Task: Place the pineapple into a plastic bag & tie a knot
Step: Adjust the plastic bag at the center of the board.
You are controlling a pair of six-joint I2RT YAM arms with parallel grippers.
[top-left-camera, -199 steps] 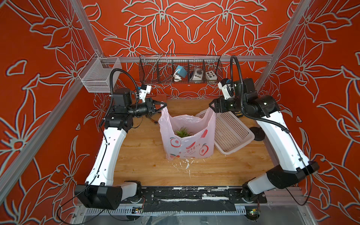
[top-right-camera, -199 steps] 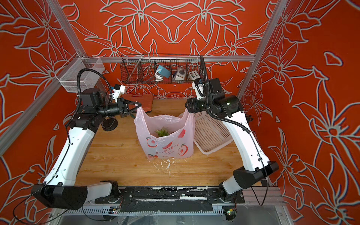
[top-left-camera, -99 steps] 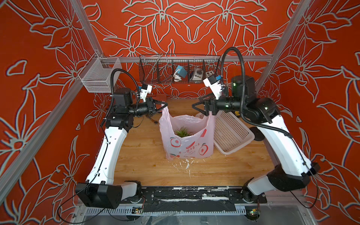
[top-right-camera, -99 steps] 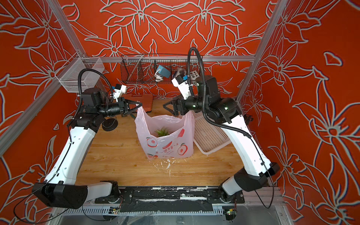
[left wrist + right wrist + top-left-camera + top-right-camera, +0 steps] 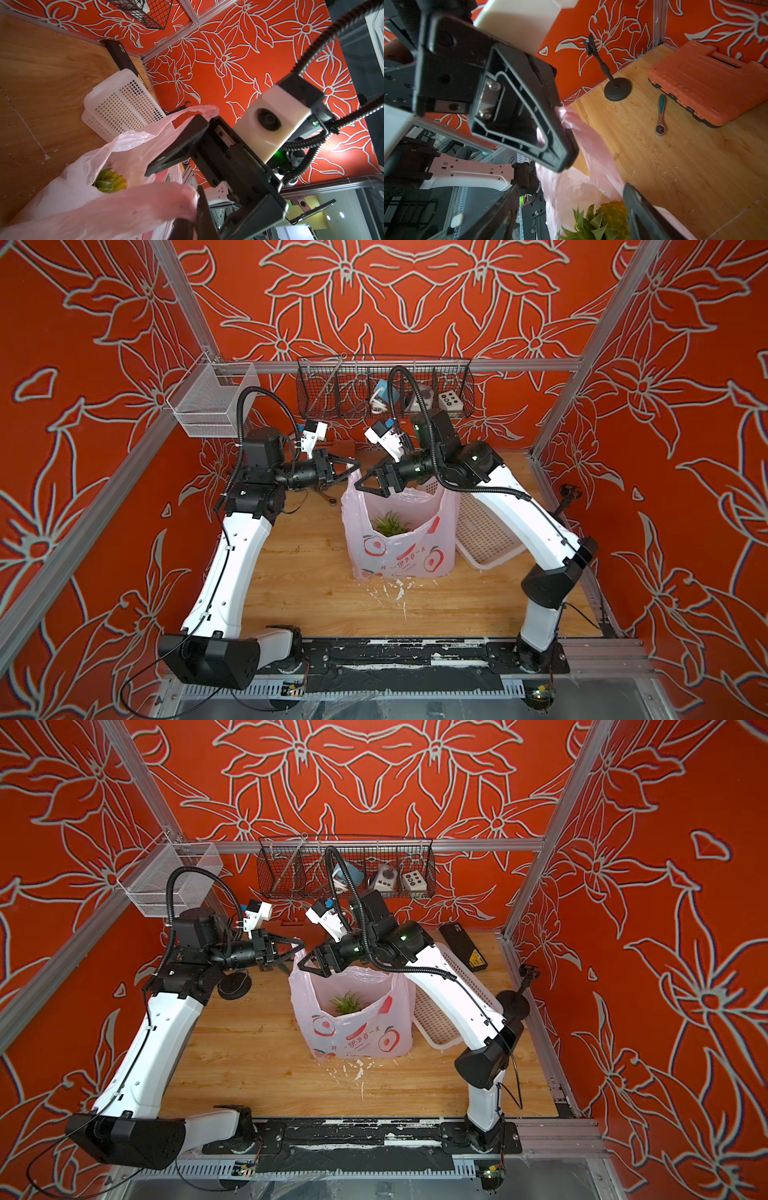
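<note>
At the centre of the pale wooden tabletop (image 5: 299, 572) stands the thin, translucent pale-pink plastic bag (image 5: 399, 556) with red peach prints on its near face. It is upright and its mouth gapes open. Low inside it sits the yellow, green-crowned pineapple (image 5: 113, 180), and its spiky leaves show through the opening in both top views.

The left gripper (image 5: 355, 466) reaches in from 9 o'clock. Its jaws are pressed together on the bag's handle at the 11 o'clock corner of the mouth, and that strip is drawn upward.

The right gripper (image 5: 368, 488) comes from 2 o'clock and hangs over the rim at 12 o'clock, just beside the left one. Its jaws stand wide apart above the opening, and whether they touch the film cannot be told.

A white perforated plastic basket (image 5: 486, 531) lies at 3 o'clock, just beside the bag.
</note>
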